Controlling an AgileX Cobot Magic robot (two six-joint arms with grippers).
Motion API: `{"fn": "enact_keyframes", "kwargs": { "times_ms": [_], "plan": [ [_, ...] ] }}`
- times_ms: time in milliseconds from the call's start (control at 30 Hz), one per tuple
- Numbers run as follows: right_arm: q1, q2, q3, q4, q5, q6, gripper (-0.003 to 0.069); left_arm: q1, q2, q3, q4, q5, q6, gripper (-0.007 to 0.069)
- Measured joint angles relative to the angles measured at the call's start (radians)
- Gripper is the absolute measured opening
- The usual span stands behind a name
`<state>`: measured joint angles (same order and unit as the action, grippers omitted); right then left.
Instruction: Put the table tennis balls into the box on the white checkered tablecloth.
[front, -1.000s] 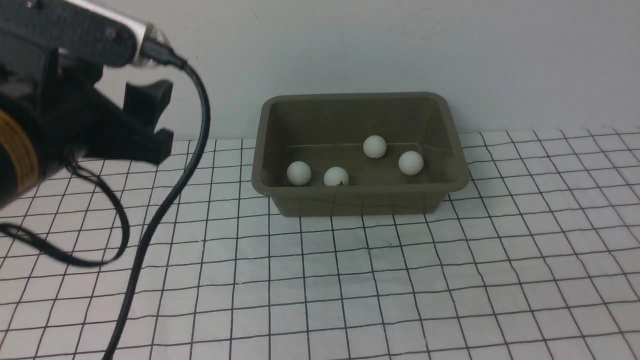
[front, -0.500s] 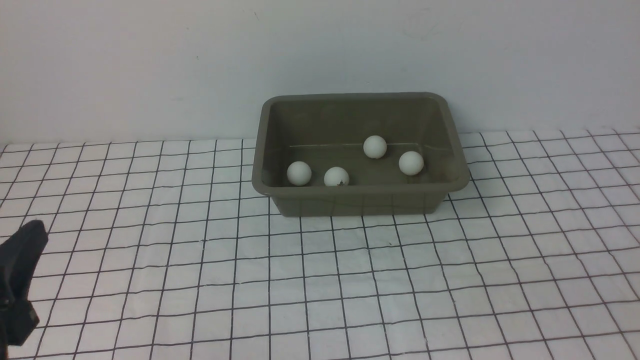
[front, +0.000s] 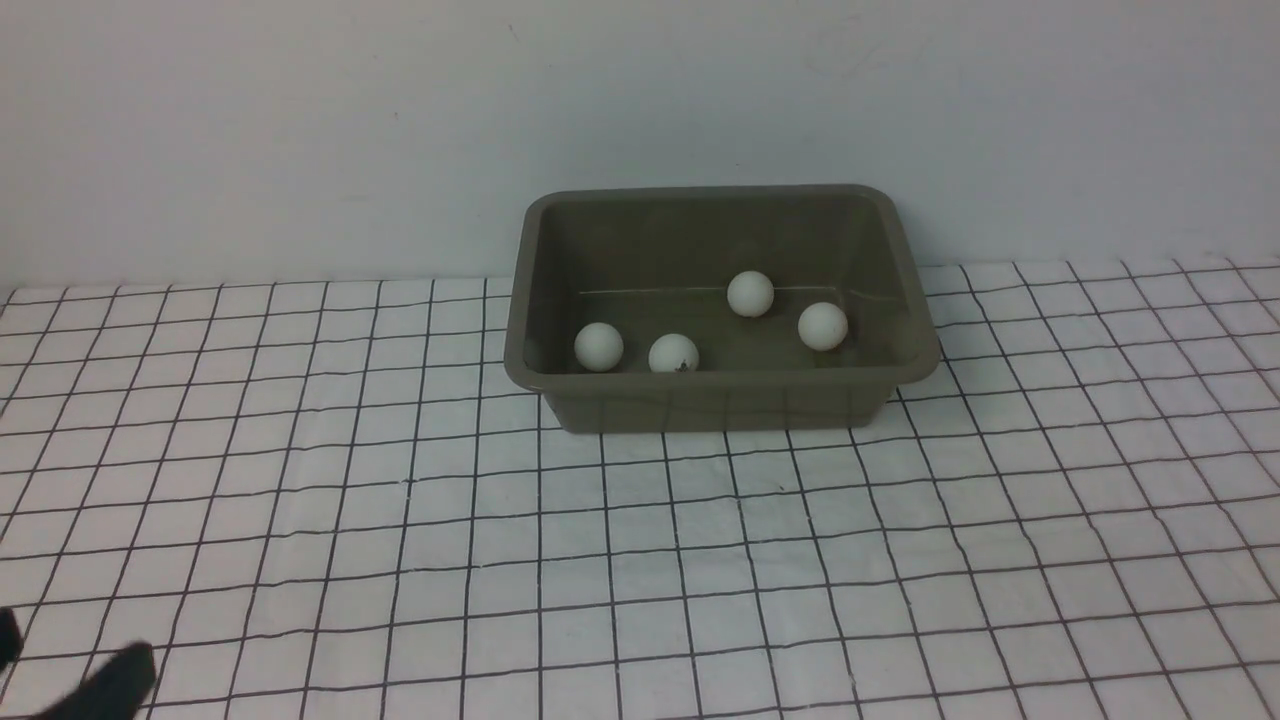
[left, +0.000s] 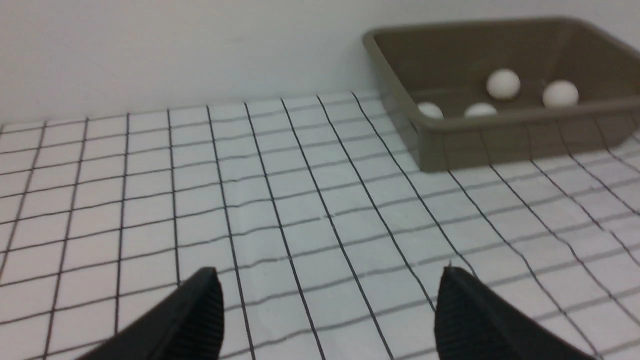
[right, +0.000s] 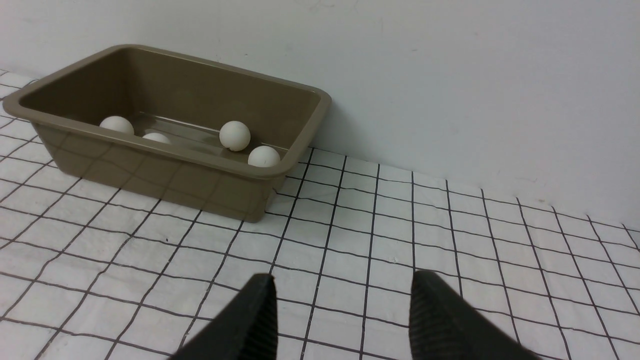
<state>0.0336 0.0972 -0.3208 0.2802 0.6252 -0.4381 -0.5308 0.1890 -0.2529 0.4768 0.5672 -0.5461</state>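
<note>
The olive-grey box (front: 720, 382) stands on the white checkered tablecloth (front: 700, 560) against the back wall. Several white table tennis balls lie inside it: one at the left (front: 598, 346), one with a dark mark (front: 672, 352), others behind and to the right (front: 750, 293). No ball lies on the cloth in any view. My left gripper (left: 328, 272) is open and empty, high over the cloth well to the left of the box (left: 500, 120). My right gripper (right: 343, 276) also has its fingers apart with nothing between them, right of the box (right: 150, 175).
A plain white wall rises just behind the box. In the front view only a dark tip of the left arm (front: 100, 690) shows at the bottom left corner. The cloth is slightly wrinkled.
The left arm has dropped from the upper left of the front view down to the bottom left corner, almost out of sight. The balls in the box have not moved.
</note>
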Motion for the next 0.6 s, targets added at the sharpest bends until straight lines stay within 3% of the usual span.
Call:
{"fn": "enact_keyframes", "kwargs": {
  "times_ms": [67,100,167,600],
  "plan": [
    [0.0,0.0,0.0,0.0,0.0,0.0,0.0337,0.004,-0.011,0.026,-0.067,-0.009,0.066,0.051],
    [0.0,0.0,0.0,0.0,0.0,0.0,0.0337,0.017,-0.02,0.066,-0.161,-0.039,0.182,0.051],
    [0.0,0.0,0.0,0.0,0.0,0.0,0.0337,0.056,-0.034,0.118,-0.242,-0.096,0.282,0.051],
    [0.0,0.0,0.0,0.0,0.001,0.0,0.0337,0.369,-0.161,0.21,-0.32,-0.12,0.349,0.051]
  ]
}}
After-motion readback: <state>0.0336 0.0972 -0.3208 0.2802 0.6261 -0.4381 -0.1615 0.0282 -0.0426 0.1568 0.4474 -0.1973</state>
